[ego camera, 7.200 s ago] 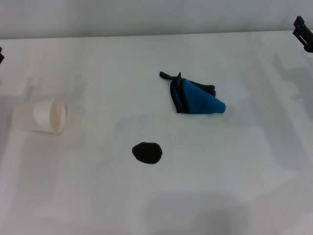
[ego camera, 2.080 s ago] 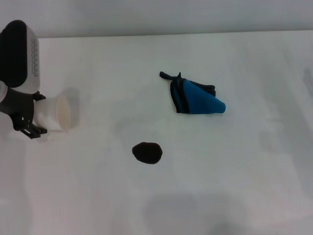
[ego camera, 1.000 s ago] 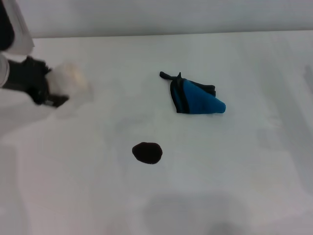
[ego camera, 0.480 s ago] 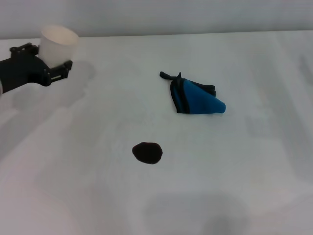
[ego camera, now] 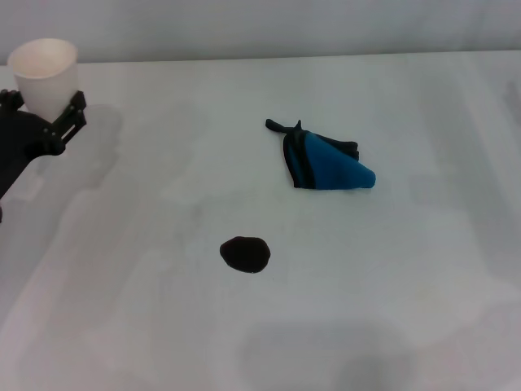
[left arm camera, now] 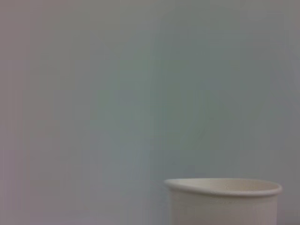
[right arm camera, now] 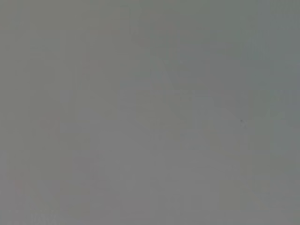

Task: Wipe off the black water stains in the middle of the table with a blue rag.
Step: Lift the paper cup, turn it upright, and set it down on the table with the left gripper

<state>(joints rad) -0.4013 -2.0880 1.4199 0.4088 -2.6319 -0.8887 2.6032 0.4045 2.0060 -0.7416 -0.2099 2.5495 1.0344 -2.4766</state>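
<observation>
The blue rag (ego camera: 327, 162) with black edging lies crumpled on the white table (ego camera: 391, 277), right of centre and toward the back. The black water stain (ego camera: 245, 254), a small oval blotch, sits nearer the front, left of the rag and apart from it. At the far left my left gripper (ego camera: 42, 106) is shut on a white paper cup (ego camera: 45, 73), holding it upright above the table, well away from both rag and stain. In the left wrist view the cup's rim (left arm camera: 224, 186) shows against a plain wall. My right gripper is out of view.
The table's back edge (ego camera: 269, 57) meets a plain grey wall. Only featureless grey shows in the right wrist view.
My left gripper took hold of the cup that lay on its side at the left, lifted it and turned it upright. It has since moved farther left. Rag and stain are unmoved.
</observation>
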